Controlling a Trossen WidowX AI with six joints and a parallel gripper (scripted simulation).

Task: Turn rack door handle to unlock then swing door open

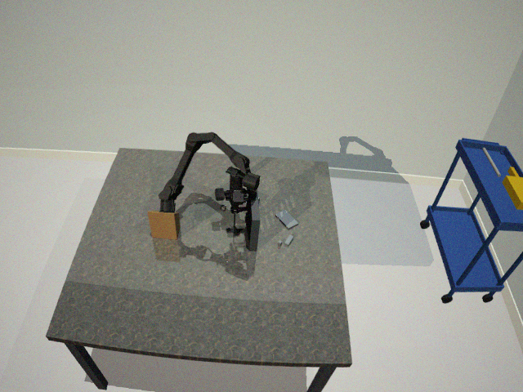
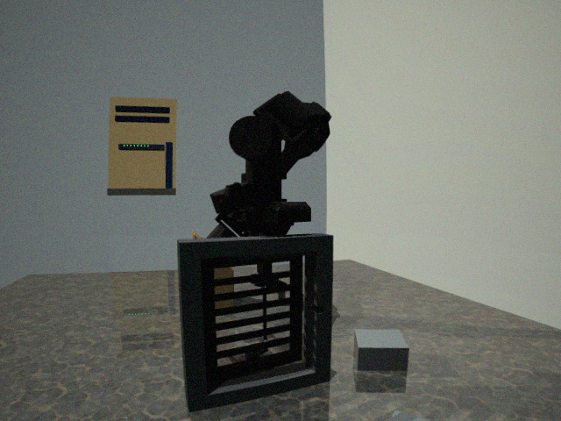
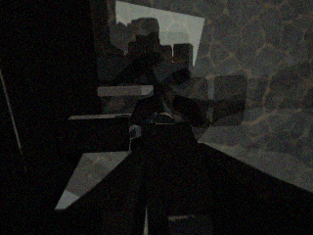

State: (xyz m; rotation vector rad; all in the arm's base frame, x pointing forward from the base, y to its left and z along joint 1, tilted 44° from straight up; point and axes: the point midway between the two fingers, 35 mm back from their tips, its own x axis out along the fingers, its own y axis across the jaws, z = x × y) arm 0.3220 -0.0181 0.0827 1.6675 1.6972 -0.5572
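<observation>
The dark rack frame [image 1: 252, 236] [image 2: 192, 326] stands upright on the table. Its slatted door [image 2: 296, 312] stands slightly ajar inside it, towards the arm's side, with a narrow gap at the right in the exterior view. My gripper [image 1: 234, 209] [image 2: 267, 281] [image 3: 170, 154] points down beside the door on the arm's side. It is shut on the dark handle [image 3: 168, 162], which shows between the fingers in the wrist view. The fingers and the door hide much of the handle, and the dark pictures do not show clearly how far it is turned.
Beyond the frame on the table [image 1: 189, 316] lie a flat grey slab [image 1: 287, 219], a small pale block [image 1: 288, 239] and a tiny piece [image 1: 279, 243]. A grey box [image 2: 381, 348] shows beside the frame. An orange panel [image 1: 163, 225] stands by the arm's base. A blue cart [image 1: 468, 253] stands off right.
</observation>
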